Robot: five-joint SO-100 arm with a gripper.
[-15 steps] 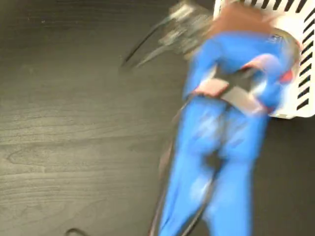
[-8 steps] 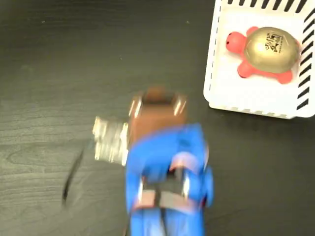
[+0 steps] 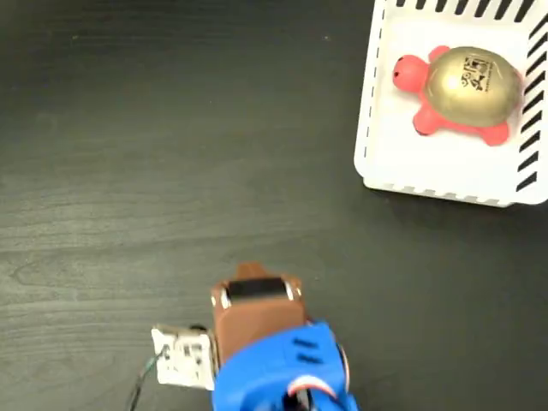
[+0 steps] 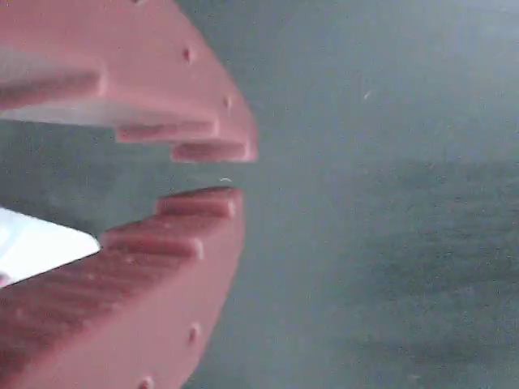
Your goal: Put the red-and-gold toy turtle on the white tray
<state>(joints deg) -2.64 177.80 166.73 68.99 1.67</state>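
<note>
The red-and-gold toy turtle (image 3: 462, 90) lies on the white tray (image 3: 368, 128) at the top right of the fixed view, its head pointing left and its gold shell up. Far from it, at the bottom middle, the blue arm carries my brown gripper (image 3: 254, 282) low over the dark table. The wrist view shows the gripper (image 4: 231, 174) with its two red-brown fingers (image 4: 186, 243) drawn together to a narrow slit. Nothing is held between them, and only dark table lies beyond.
A small white module (image 3: 181, 355) with a thin cable sits at the arm's left side. The dark wood-grain table (image 3: 171, 154) spreads across the left and middle. The tray runs off the picture's top and right edges.
The arm has pulled back from the tray at the top right to the bottom middle. The turtle stayed on the tray, uncovered.
</note>
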